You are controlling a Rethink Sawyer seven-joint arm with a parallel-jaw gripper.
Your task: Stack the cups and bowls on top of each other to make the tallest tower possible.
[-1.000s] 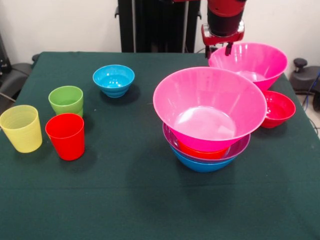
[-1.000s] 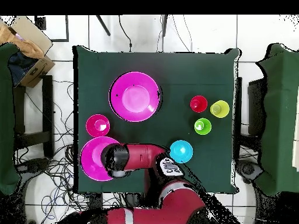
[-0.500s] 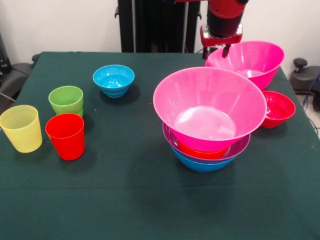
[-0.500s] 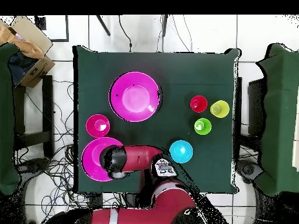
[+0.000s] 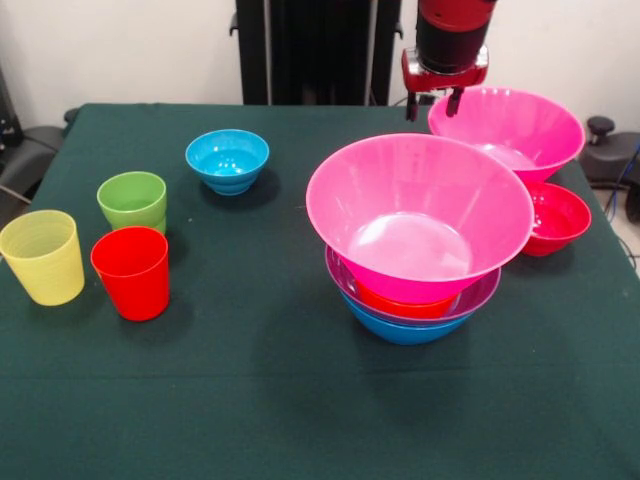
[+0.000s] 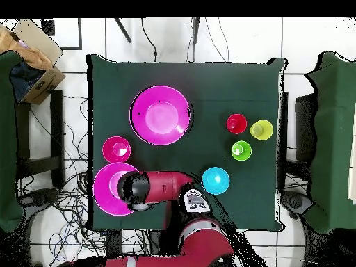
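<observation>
A dark green cloth covers the counter (image 5: 250, 400), which stands on a white tiled floor (image 6: 208, 42) strung with black cables, a cardboard box (image 6: 31, 59) off one corner in the overhead view. The tower (image 5: 415, 240) is my landmark: four nested glossy bowls, a blue bowl (image 5: 400, 330) lowest, then a purple bowl (image 5: 480, 298), an orange bowl (image 5: 405, 303) showing only as a sliver, and a wide pink bowl (image 5: 420, 215) uppermost, tilted a little toward the front camera.

Behind the tower in the front view, my claw (image 5: 433, 103) is down at the rim of the second pink bowl (image 5: 510, 130), one finger on each side of its wall, jaws open; that bowl sits upright, its lower part hidden behind the tower. Just beside the tower, under the second pink bowl's edge, is the small crimson bowl (image 5: 555, 217). The cyan bowl (image 5: 228, 160) stands well apart from the tower, toward the cups: the light green cup (image 5: 133, 202), the red cup (image 5: 131, 272) and the translucent yellow cup (image 5: 42, 257), all upright, mouths up, clustered close together farthest from the tower.
</observation>
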